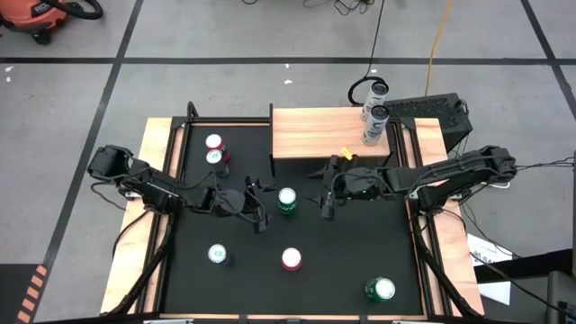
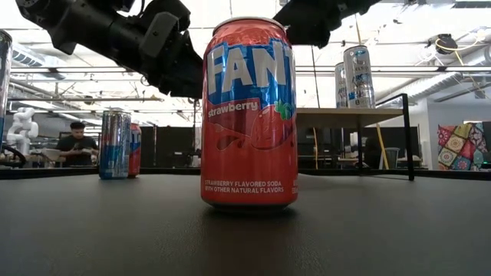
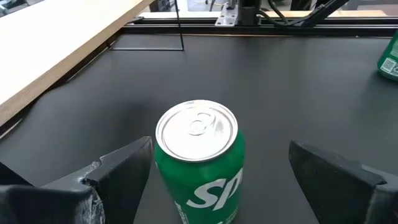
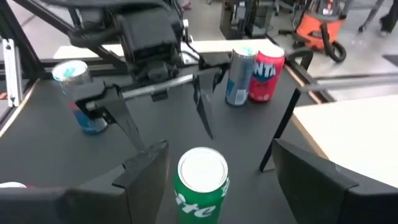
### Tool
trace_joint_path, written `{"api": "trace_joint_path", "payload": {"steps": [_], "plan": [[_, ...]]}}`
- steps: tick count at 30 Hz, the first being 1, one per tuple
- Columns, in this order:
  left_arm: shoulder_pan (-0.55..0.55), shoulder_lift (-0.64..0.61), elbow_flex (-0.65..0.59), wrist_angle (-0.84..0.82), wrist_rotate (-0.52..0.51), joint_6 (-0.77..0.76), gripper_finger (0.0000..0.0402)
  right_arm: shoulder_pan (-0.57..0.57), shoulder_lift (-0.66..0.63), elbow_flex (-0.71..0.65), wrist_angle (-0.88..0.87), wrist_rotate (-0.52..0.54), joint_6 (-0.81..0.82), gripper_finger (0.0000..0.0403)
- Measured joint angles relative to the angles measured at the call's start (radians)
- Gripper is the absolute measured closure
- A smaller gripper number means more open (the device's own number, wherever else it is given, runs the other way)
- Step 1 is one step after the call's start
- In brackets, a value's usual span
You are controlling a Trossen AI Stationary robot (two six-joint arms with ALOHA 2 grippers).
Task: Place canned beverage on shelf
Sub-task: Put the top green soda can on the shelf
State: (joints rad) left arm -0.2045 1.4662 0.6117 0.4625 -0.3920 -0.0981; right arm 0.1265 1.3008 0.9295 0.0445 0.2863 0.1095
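1. Black matting covers the bench (image 1: 342, 270), with light wood borders along its sides and a workshop floor beyond it.
2. Near the bench centre stands the green Sprite can (image 1: 287, 200), upright, about 7 o'clock from the shelf (image 1: 315, 133) and apart from it; this is probably the can to be placed.
3. At the can's 9 o'clock the left gripper (image 1: 261, 205) has its fingers spread wide, one on each side of the can in the left wrist view, touching nothing.
4. At its 3 o'clock the right gripper (image 1: 326, 191) faces it, fingers likewise apart and empty.
5. Risk: both grippers point at the same can from opposite sides, so closing in together could make the fingers collide or tip it over.
6. Risk: a grasp too near the lid might let the smooth can slip as it is raised to the shelf.
7. Two tall silver cans (image 1: 374, 112) already fill the shelf's right end; its left part is bare.
8. Elsewhere stand a red can and a silver one (image 1: 215, 151) at 10 o'clock, a strawberry Fanta can (image 1: 292, 259) at 6 o'clock, a blue-and-white can (image 1: 217, 255) at 7 o'clock and another green can (image 1: 380, 289) at 5 o'clock; none blocks the way to the shelf.
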Motion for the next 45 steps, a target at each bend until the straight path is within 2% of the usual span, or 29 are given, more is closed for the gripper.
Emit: {"api": "trace_joint_path", "payload": {"steps": [5,12,15,23,28,40,45], "plan": [[0.001,0.000,0.000,-0.001,0.000,0.007,0.0029,0.000,0.059,0.000,0.010,0.000,0.032,0.0134],[0.001,0.000,0.000,-0.012,0.000,0.018,0.0029,0.000,0.153,0.000,0.098,-0.027,-0.059,0.0129],[0.001,0.000,0.000,-0.032,0.000,0.026,0.0029,0.000,0.193,0.000,0.135,-0.079,-0.066,0.0116],[0.001,0.000,0.000,-0.054,0.000,0.026,0.0029,-0.007,0.270,0.000,0.215,-0.077,-0.069,0.0061],[0.001,0.000,0.000,-0.053,-0.001,0.027,0.0029,-0.028,0.315,0.001,0.251,-0.073,-0.025,0.0045],[0.001,0.000,0.000,-0.053,-0.004,0.027,0.0029,-0.058,0.417,0.001,0.298,-0.051,0.029,0.0045],[0.001,0.000,0.000,-0.053,-0.005,0.027,0.0029,-0.067,0.445,0.001,0.301,-0.055,0.050,0.0076]]}}
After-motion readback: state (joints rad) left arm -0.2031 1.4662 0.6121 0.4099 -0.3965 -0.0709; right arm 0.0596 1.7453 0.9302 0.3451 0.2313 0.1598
